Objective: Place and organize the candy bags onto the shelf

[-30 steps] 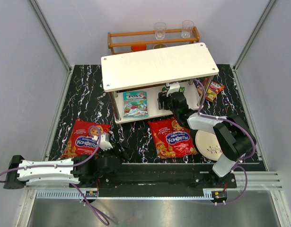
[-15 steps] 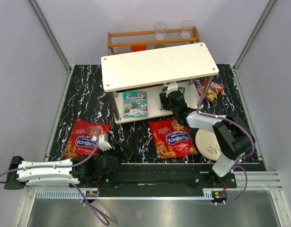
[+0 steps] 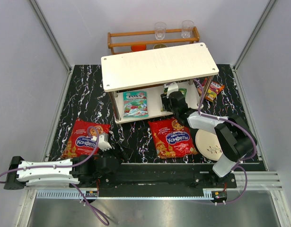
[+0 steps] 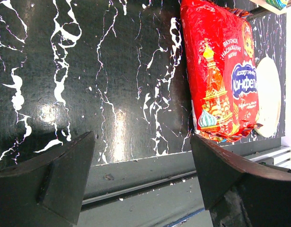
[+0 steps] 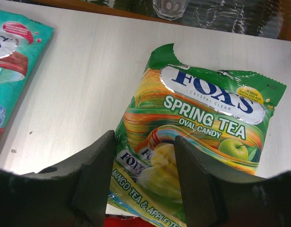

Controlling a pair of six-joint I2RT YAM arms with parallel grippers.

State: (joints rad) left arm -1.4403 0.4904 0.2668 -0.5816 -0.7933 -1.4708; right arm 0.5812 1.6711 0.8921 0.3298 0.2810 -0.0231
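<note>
Take 12 o'clock as the far wall in the top view. Your right gripper [image 5: 144, 146] reaches under the top board of the shelf [image 3: 159, 64], at about 1 o'clock from the arm bases. Its jaws stand part-way open and straddle the near end of the green bag [image 5: 207, 118]. That bag lies flat, label up, on the lower tier. You cannot tell from the wrist view whether the fingers [image 5: 95, 175] press on the foil or only hang just above it.

The teal bag [image 3: 135, 104] lies flat on the same tier, at 9 o'clock from the green one and apart from it. The red-orange bag [image 3: 213, 90] is off the shelf, on the table [image 3: 88, 94] just beside the shelf's post at 3 o'clock.

Your left gripper [image 4: 143, 142] is spread wide with nothing between its fingers, low over the bare table near the front edge. The left red bag [image 3: 84, 137] lies just at its 10 o'clock. The centre red bag [image 3: 172, 137] lies on the table at 6 o'clock from the shelf, with the plate [image 3: 209, 144] touching its 3 o'clock edge.

Behind the shelf, at 12 o'clock, stands the wooden rack [image 3: 152, 38] with two glasses [image 3: 160, 30] on top.
</note>
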